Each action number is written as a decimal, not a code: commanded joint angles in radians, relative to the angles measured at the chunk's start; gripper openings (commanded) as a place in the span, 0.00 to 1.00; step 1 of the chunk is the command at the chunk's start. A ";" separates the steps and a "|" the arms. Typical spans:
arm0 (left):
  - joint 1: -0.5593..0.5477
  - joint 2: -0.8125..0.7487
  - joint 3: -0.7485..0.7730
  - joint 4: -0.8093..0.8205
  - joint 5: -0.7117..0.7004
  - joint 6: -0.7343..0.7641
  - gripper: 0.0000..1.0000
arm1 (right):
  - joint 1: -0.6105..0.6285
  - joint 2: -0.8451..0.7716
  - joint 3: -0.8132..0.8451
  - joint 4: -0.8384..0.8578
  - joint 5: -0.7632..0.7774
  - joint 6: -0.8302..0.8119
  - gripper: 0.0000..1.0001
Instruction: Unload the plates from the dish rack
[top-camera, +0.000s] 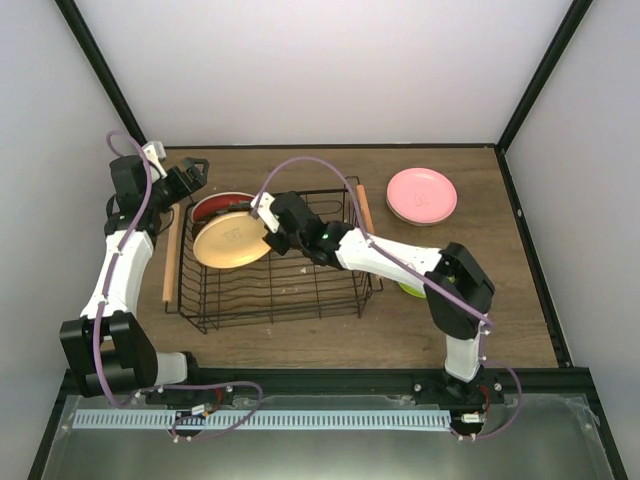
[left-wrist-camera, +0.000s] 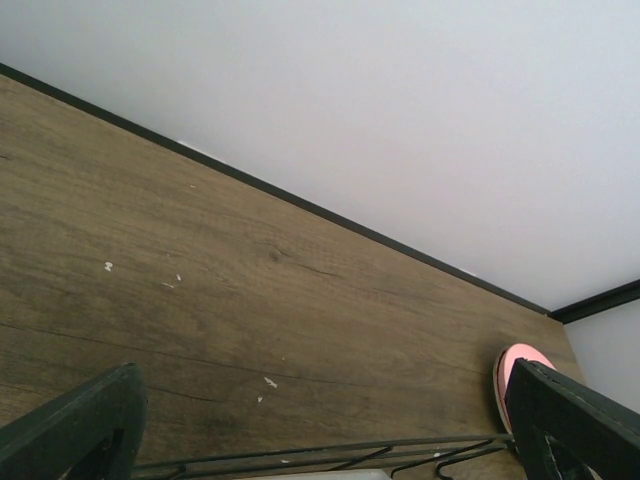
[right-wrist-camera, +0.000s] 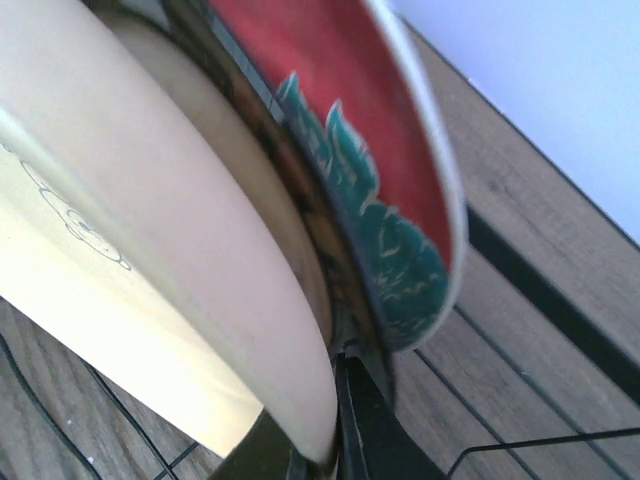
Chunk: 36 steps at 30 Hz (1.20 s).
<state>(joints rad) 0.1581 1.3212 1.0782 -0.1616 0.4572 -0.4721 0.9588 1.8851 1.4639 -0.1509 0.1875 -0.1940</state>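
Note:
The black wire dish rack stands left of centre. In it, on edge, are a pale orange plate in front and a red plate with teal flowers behind it. My right gripper is shut on the orange plate's right rim. The right wrist view shows that rim between my fingers, then a beige plate with a brown rim, then the red plate. My left gripper is open and empty over the rack's back left corner. The pink plate lies on the table. The mint plate is not in view.
A lime green plate lies on the table, partly under my right arm. The rack's wooden handles run along its left and right sides. The left wrist view shows bare table, the rack's top wire and the pink plate's edge.

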 joint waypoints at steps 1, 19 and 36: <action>-0.003 -0.001 -0.003 0.022 0.012 0.000 1.00 | 0.000 -0.142 0.054 -0.016 -0.003 0.027 0.01; -0.004 0.049 0.046 0.022 0.018 -0.009 1.00 | -0.335 -0.255 0.629 -0.316 -0.146 0.276 0.01; -0.005 0.038 0.061 -0.003 0.021 0.004 1.00 | -1.123 -0.144 0.395 -0.656 -0.601 0.726 0.01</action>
<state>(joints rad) 0.1570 1.3708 1.1187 -0.1680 0.4629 -0.4690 -0.0574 1.7809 1.9518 -0.7498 -0.2413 0.4511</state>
